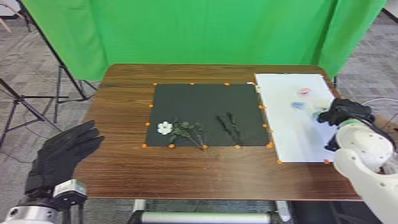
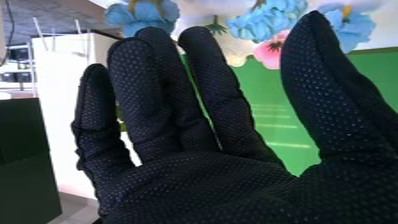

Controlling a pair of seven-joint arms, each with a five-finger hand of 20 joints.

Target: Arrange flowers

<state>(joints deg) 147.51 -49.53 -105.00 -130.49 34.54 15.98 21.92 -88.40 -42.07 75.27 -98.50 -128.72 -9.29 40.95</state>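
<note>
In the head view, the right hand [image 1: 346,111] is over the right edge of the white sheet [image 1: 298,127], beside pale pink and blue blooms [image 1: 298,105]. A white flower [image 1: 164,128] and green stems [image 1: 184,130] lie on the black mat [image 1: 202,102], with two dark stems [image 1: 229,127] to their right. The left hand [image 1: 67,155] is off the table's left side, fingers straight. From the right wrist view, the right hand [image 2: 195,175] is open with nothing in it; blue flowers [image 2: 266,20] and a pink flower [image 2: 269,50] appear beyond its fingertips.
Orange markers [image 1: 171,146] line the mat's edges on the brown table [image 1: 195,172]. A green backdrop [image 1: 213,32] hangs behind the table, and dark tripod legs [image 1: 18,107] stand at its left.
</note>
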